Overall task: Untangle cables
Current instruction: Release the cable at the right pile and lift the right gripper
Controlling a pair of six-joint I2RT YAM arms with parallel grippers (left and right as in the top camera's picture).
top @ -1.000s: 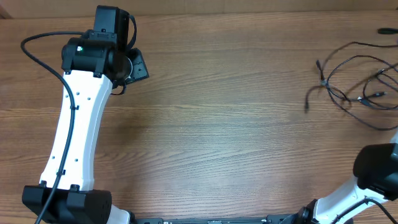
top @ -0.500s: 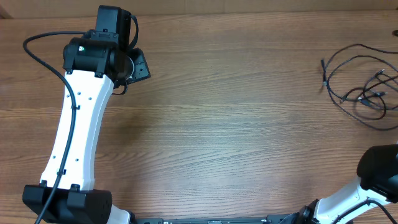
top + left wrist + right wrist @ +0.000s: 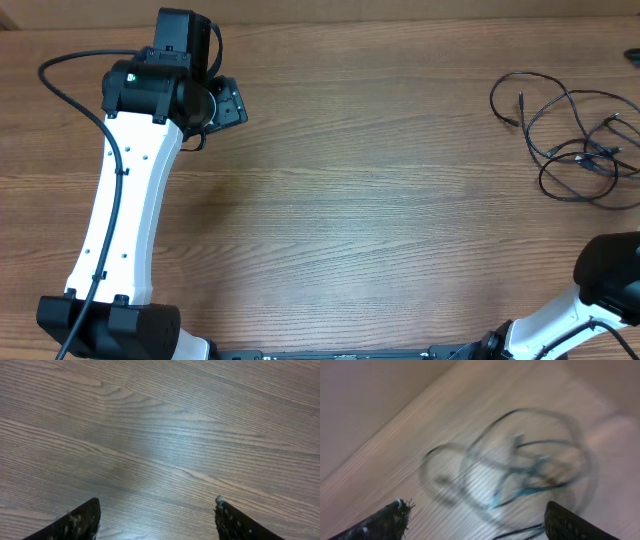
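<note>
The cables (image 3: 568, 140) lie as a loose tangle of thin black wires on the wooden table at the far right. The right wrist view shows these cables (image 3: 520, 460) blurred, below my right gripper (image 3: 475, 504). Its fingers stand wide apart and hold nothing, though one strand runs close to the right finger (image 3: 570, 522). My left gripper (image 3: 228, 103) is at the far upper left, well away from the cables. In its wrist view the left gripper (image 3: 156, 501) is open over bare wood.
The white left arm (image 3: 125, 210) runs from the front left edge up to the back left. The right arm's dark elbow (image 3: 610, 268) sits at the front right, just below the tangle. A small dark end (image 3: 632, 57) shows at the right edge.
The tangle has shifted and spread. Its left strand, earlier pulled down and left, now lies as a rounded loop farther back. The left gripper's jaws look slightly wider.
</note>
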